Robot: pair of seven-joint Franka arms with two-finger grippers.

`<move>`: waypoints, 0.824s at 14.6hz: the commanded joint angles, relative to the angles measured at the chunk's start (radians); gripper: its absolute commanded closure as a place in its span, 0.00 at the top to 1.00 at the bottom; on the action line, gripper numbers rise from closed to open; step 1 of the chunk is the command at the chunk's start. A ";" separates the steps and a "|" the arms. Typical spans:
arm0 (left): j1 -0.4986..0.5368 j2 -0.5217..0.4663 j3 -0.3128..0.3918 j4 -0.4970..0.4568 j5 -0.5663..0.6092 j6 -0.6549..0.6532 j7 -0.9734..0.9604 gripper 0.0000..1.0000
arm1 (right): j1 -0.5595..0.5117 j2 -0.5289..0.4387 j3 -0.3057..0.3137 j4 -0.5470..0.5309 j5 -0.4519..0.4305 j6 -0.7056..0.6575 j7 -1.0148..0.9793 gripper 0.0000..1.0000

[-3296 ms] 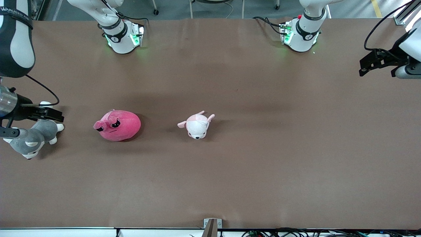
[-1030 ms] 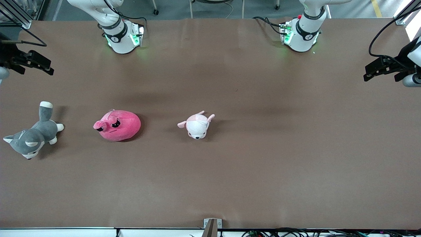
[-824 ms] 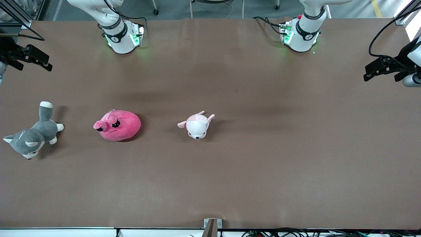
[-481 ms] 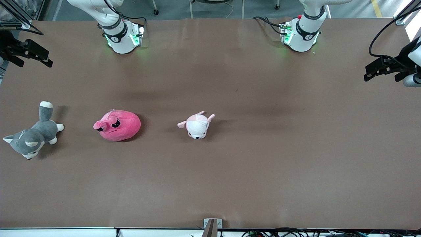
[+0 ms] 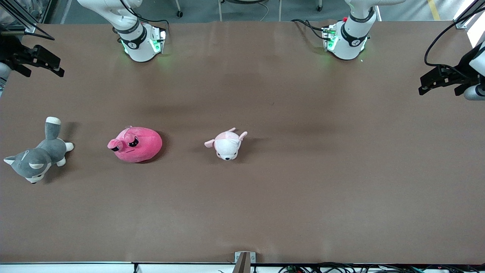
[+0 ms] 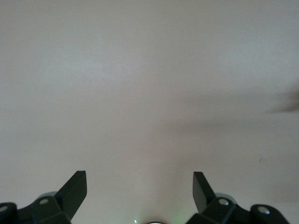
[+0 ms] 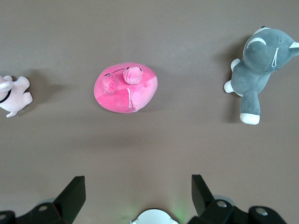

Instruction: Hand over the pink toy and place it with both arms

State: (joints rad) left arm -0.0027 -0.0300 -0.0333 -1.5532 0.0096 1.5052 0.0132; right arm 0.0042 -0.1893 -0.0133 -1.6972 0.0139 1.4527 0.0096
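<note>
The pink toy (image 5: 135,144), a magenta rounded plush with black sleepy eyes, lies on the brown table toward the right arm's end. It also shows in the right wrist view (image 7: 125,87), well below the camera. My right gripper (image 5: 56,68) hangs open and empty, high over the table's edge at the right arm's end; its fingers (image 7: 74,192) stand wide apart. My left gripper (image 5: 424,83) hangs open and empty over the left arm's end of the table; its wrist view shows only bare table between its fingers (image 6: 77,186).
A grey-and-white plush dog (image 5: 37,155) lies beside the pink toy, at the right arm's end. A small white and pale-pink plush (image 5: 226,143) lies beside the toy near the table's middle. Both arm bases (image 5: 142,41) stand along the table's edge farthest from the front camera.
My right gripper rose from over the grey dog to high over the table's edge, then shifted slightly. The left gripper and all toys stay put.
</note>
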 commanded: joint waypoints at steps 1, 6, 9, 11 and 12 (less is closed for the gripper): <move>-0.010 0.010 0.003 0.048 0.000 -0.003 0.004 1.00 | 0.016 -0.027 0.000 -0.018 -0.026 -0.008 -0.002 1.00; -0.011 0.012 0.000 0.050 -0.014 -0.003 0.005 1.00 | 0.007 -0.026 -0.011 -0.016 -0.015 -0.005 -0.036 1.00; -0.010 0.012 0.000 0.051 -0.019 -0.003 0.002 1.00 | 0.003 -0.026 -0.013 -0.016 -0.009 0.001 -0.027 1.00; -0.011 0.012 0.000 0.051 -0.017 -0.003 0.001 1.00 | -0.019 -0.026 -0.013 -0.018 0.030 0.000 -0.023 1.00; -0.013 0.013 0.000 0.051 -0.017 -0.003 0.001 1.00 | -0.021 -0.027 -0.011 -0.016 0.034 0.001 -0.026 1.00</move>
State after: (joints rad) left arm -0.0085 -0.0281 -0.0371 -1.5248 0.0055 1.5062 0.0132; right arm 0.0045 -0.1905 -0.0277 -1.6969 0.0217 1.4497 -0.0102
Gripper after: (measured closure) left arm 0.000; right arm 0.000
